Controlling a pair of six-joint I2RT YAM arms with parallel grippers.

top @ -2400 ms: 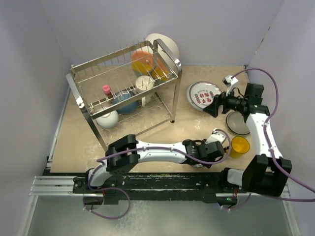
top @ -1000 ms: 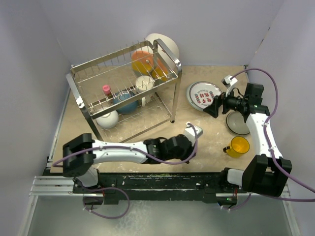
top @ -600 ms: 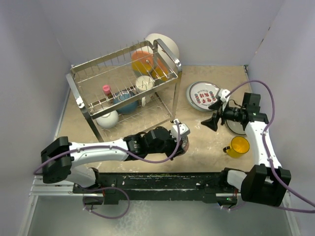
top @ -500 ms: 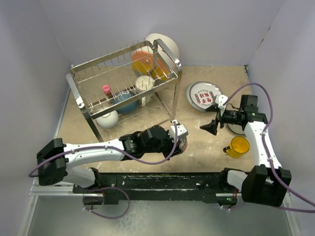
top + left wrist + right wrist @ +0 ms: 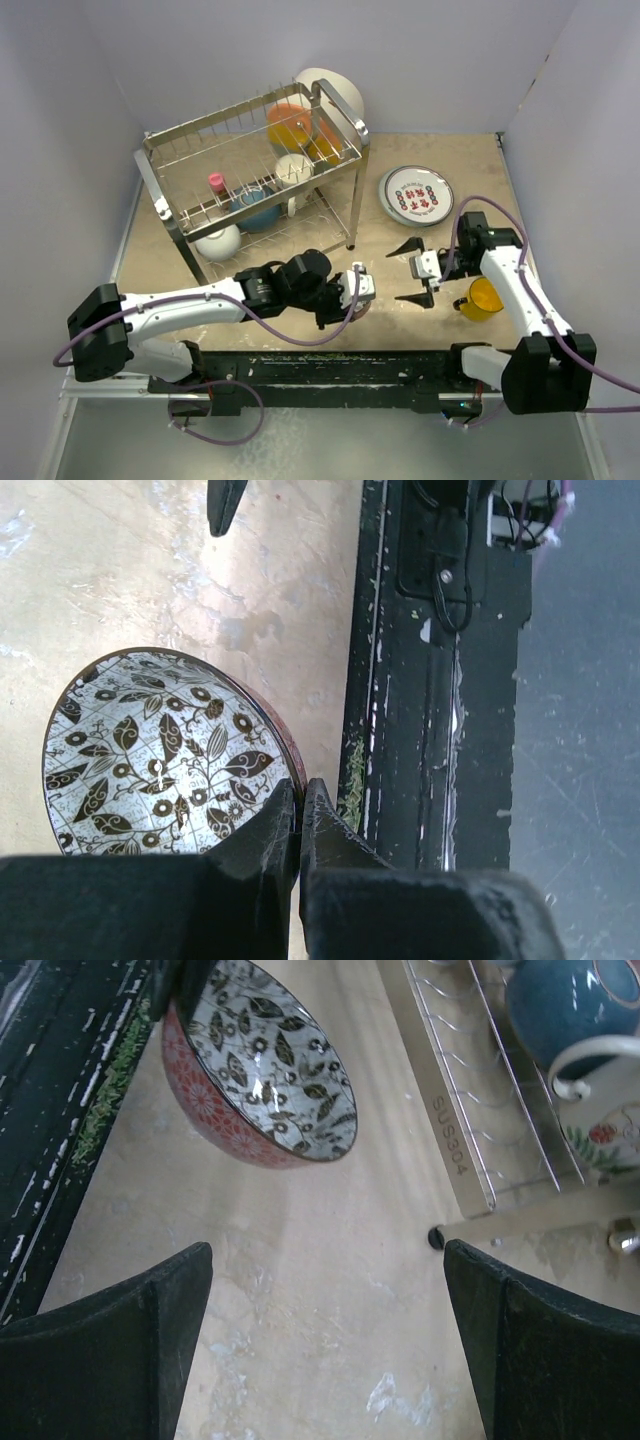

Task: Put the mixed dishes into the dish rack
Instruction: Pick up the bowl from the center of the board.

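1. Clamping the near rim of the small grey-patterned bowl point(image 5: 160, 750), the left gripper point(image 5: 298, 798) has its fingers pressed together on that edge, close to the front of the table point(image 5: 470, 160).
2. The bowl is tilted, red outside and leaf-patterned inside. It is near the right front leg of the dish rack point(image 5: 255, 150) but apart from it. Whether its base touches the table cannot be told.
3. Just right of the bowl, the right gripper point(image 5: 410, 272) points toward it with fingers spread wide and nothing between them.
4. A yellow cup point(image 5: 484, 297) sits on the table just beside the right arm.
5. Farther back, the red-lettered white plate point(image 5: 415, 195) lies flat on the table, right of the rack.
6. The rack stands at the far left-centre. Its lower tier holds a white bowl point(image 5: 218, 243) and a dark blue bowl point(image 5: 255, 208), and orange dishes point(image 5: 293, 125) stand in the upper tier.
7. A white plate point(image 5: 335, 88) stands behind the rack's far right corner.
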